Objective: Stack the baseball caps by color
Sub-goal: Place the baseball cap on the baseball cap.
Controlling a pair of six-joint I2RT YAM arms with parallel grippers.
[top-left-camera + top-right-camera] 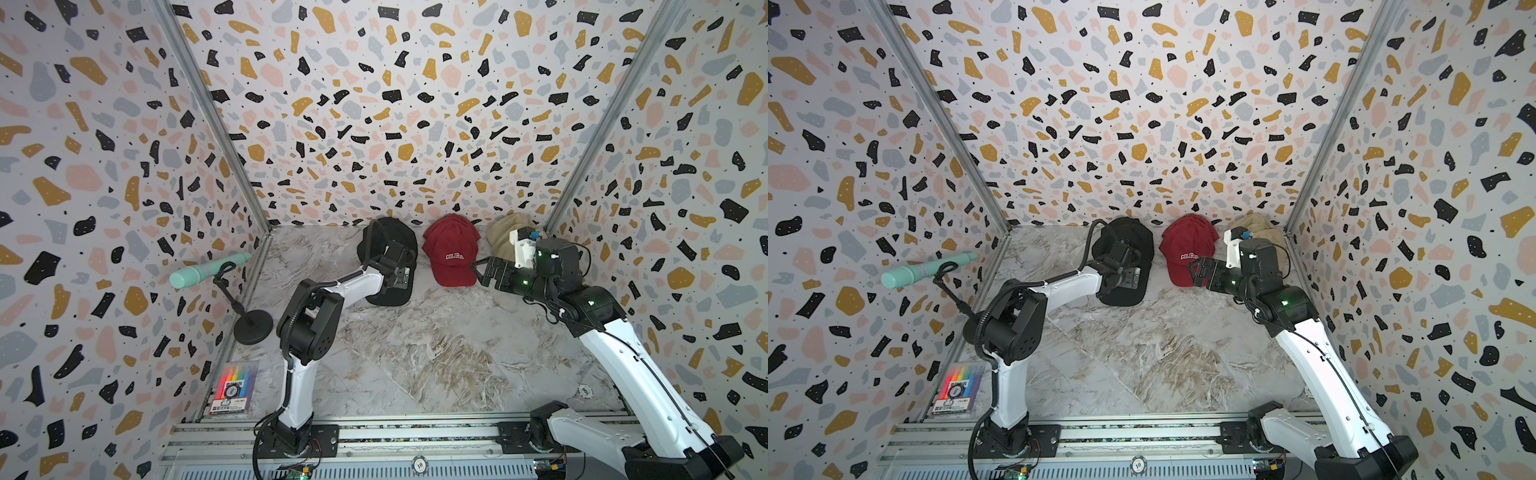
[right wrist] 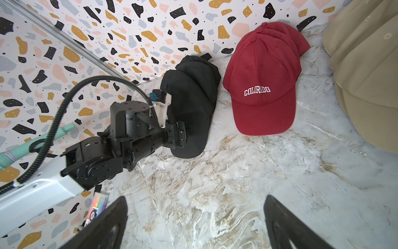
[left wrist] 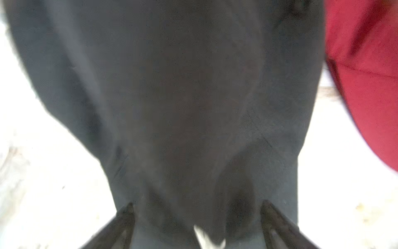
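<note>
Along the back wall, in the upper middle of both top views, the caps sit in three piles by colour on the marble table (image 1: 415,353). The black caps (image 1: 401,237) are on the left, the red caps (image 1: 453,253) are in the centre with white "COLORADO" on the front, and the tan caps (image 1: 500,237) are on the right, in the corner and partly hidden by the right arm. The piles lie just beside one another, brims pointing toward the lower edge of the frame. The left gripper (image 3: 197,207) hangs right over the brim end of the black pile. Its wrist view shows both fingers (image 3: 125,224) spread wide with black cloth between them and nothing pinched. The right gripper (image 1: 478,274) hovers beside the brim of the red pile, on its right, with its jaws spread and empty above bare marble. A pack of coloured markers (image 1: 235,388) lies at the table's lower left edge.
</note>
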